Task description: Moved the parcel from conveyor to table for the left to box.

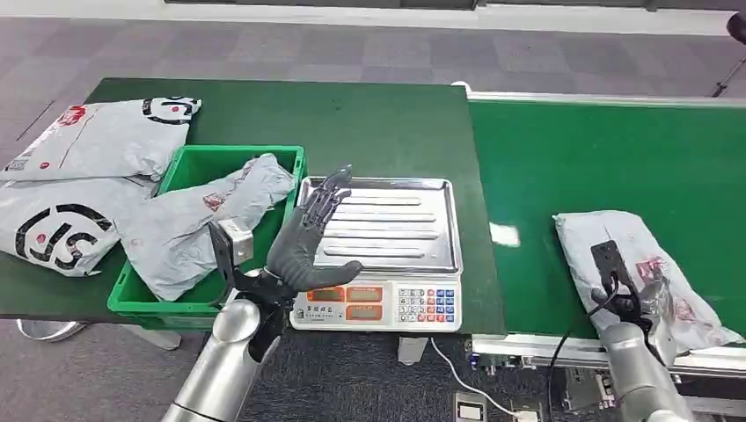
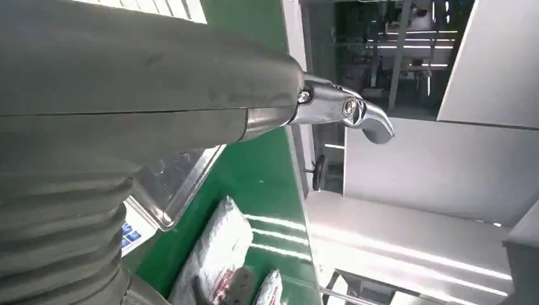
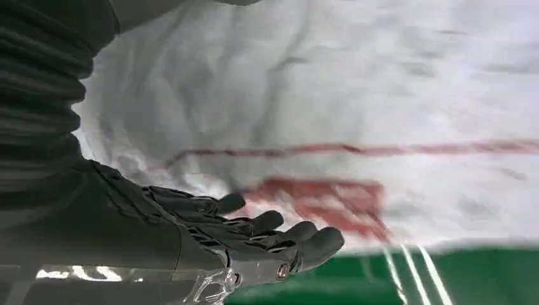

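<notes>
On the conveyor (image 1: 607, 158) the parcel (image 1: 647, 264) lies flat beneath the right hand (image 3: 254, 235), whose fingers are spread and holding nothing, so a firm grasp across its bulk should be secured before lifting.

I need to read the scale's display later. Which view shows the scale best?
The head view: the scale shows whole, steel tray, displays and keypad, with the left hand over its near corner. The left wrist view catches a tray edge and some keys. The right wrist view faces the parcel.
</notes>
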